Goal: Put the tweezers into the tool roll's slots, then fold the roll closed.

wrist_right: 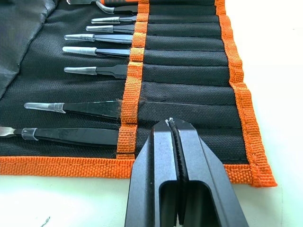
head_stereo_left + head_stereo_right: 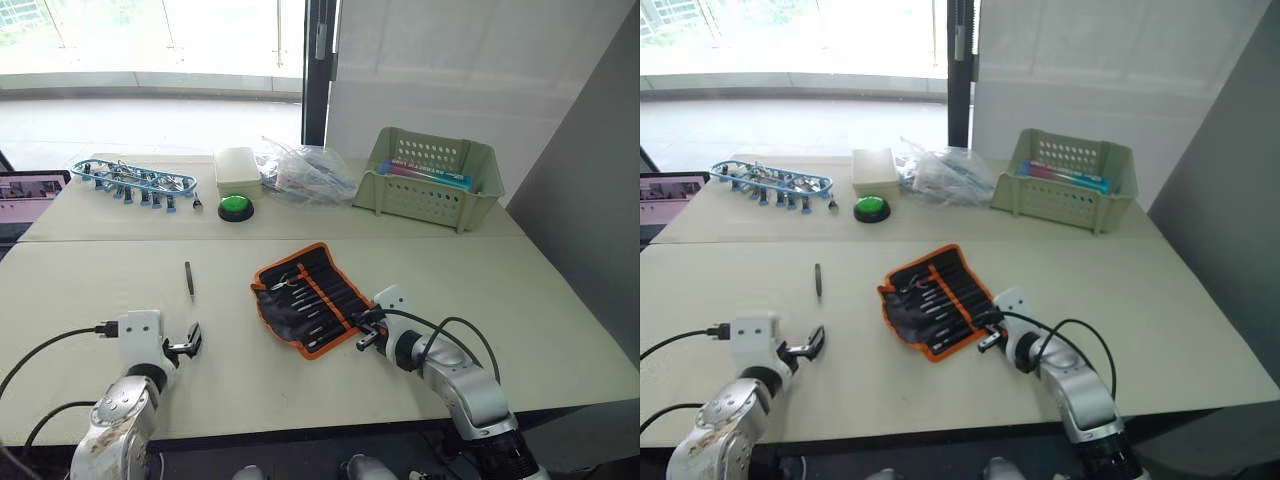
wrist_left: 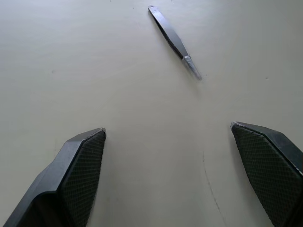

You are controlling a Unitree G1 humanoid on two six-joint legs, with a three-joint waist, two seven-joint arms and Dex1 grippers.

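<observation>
The right end effector (image 1: 174, 124) has its two black fingers pressed flat together, gripping nothing, its tip poised over the near right part of the tool roll (image 2: 305, 295), just inside the orange edging at the roll's near corner. The roll lies unfolded and flat near the middle of the tabletop (image 2: 560, 310), turned at a slant; in the right wrist view several tweezers (image 1: 80, 71) sit in its stitched slots side by side, their pale capped tips sticking out past the orange band, while one slot between the filled ones looks empty. The left end effector (image 2: 188, 342) stands wide, its textured fingers (image 3: 83, 163) well apart over bare tabletop at the near left, holding nothing. Beyond it, one loose tweezer (image 2: 189, 278) lies alone on the surface, well apart from the roll's left edge and with free room all around it. The pale tabletop is made of two boards meeting along a seam that runs left to right. Along the far board stand a blue-framed row of small tools (image 2: 132, 180) at the left, a pale box (image 2: 237, 168) with a green button (image 2: 235, 206) just in front of it, a crumpled plastic bag (image 2: 305, 170), and a pale green basket (image 2: 430, 180) at the right. Behind them are a bright window and a white wall.
</observation>
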